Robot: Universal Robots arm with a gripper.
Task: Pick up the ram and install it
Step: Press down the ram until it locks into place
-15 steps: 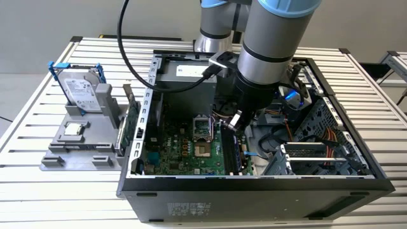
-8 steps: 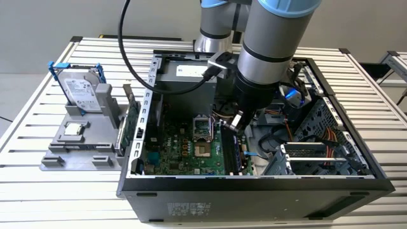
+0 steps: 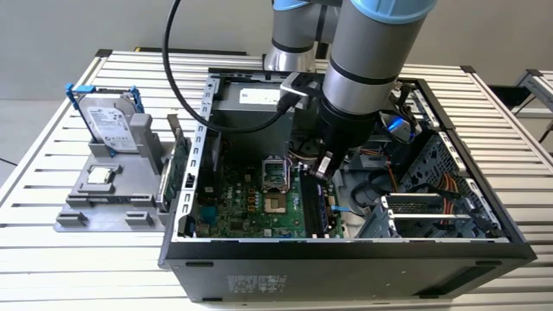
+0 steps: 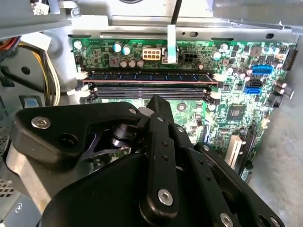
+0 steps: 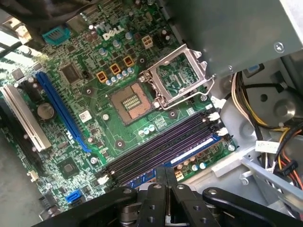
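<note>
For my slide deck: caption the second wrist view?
Claw hovering over the motherboard, the ram seated in its slot.

open computer case (image 3: pixel 346 259) on slatted table (image 3: pixel 52 259), motherboard (image 3: pixel 250 207) inside, ram (image 4: pixel 147 76) seated in slot, hard drive (image 3: pixel 111 123) upright in holder at exterior view's left

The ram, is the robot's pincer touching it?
Apart. In the second wrist view, the ram sits in its slot on the green board, and empty black slots show between it and the pincer.
</note>
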